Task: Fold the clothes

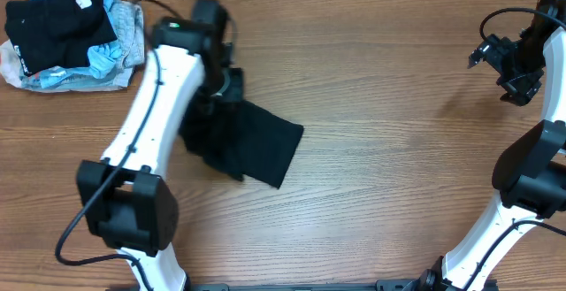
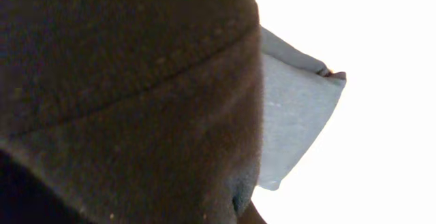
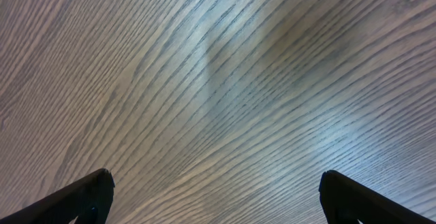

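The clothes, a black garment (image 1: 252, 145), lie bunched in a rough rectangle on the wooden table left of centre, with the upper corner drawn up toward my left gripper (image 1: 223, 89). That gripper is shut on the fabric. In the left wrist view the dark cloth (image 2: 129, 101) fills most of the frame and hides the fingers. My right gripper (image 1: 508, 65) hovers at the far right of the table, well away from the garment. It is open, with its two fingertips (image 3: 92, 197) spread wide over bare wood and nothing between them.
A pile sits at the back left corner: another black garment with a small white label (image 1: 62, 17) on top of pale blue and grey garments (image 1: 115, 48). A pale blue-grey shape (image 2: 293, 108) shows beside the dark cloth against an overexposed background.
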### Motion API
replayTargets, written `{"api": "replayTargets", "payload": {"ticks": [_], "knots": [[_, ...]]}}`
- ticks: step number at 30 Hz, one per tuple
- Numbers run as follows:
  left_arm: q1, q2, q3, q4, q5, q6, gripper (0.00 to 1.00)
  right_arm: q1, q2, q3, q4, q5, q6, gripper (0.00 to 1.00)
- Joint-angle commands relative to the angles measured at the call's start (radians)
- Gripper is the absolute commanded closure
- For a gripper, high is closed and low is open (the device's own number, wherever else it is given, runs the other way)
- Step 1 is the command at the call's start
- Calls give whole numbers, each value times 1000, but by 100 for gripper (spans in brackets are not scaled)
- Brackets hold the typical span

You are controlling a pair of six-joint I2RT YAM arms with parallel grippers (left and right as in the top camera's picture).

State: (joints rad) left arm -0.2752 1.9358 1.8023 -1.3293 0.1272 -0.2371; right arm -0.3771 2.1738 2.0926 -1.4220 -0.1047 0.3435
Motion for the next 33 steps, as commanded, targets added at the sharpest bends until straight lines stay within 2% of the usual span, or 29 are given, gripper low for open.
{"api": "replayTargets", "payload": {"ticks": [1,5,13,15,16,17,18,19,20,24,29,33], "knots": [[-65,58,-3,3,28,-27,96,3,-15,22,3,-5,0,0],[-127,137,-3,15,63,-40,96,3,-15,22,3,-5,0,0],[-236,274,-3,91,223,-40,96,3,-15,22,3,-5,0,0],[-264,288,-3,104,239,-40,91,3,-15,22,3,-5,0,0],[-275,292,-3,108,241,-40,82,3,-15,22,3,-5,0,0],[-288,292,-3,111,240,-40,67,3,-15,22,3,-5,0,0],[-298,292,-3,112,240,-40,43,3,-15,22,3,-5,0,0],[-308,291,-3,112,240,-39,14,3,-15,22,3,-5,0,0],[-315,291,-3,111,240,-39,6,3,-15,22,3,-5,0,0],[-326,291,-1,103,267,-38,7,3,-15,22,3,-5,0,0],[-318,284,81,18,327,18,20,3,-15,22,3,-5,0,0],[-317,241,211,-68,319,85,19,3,-15,22,3,-5,0,0]]}}
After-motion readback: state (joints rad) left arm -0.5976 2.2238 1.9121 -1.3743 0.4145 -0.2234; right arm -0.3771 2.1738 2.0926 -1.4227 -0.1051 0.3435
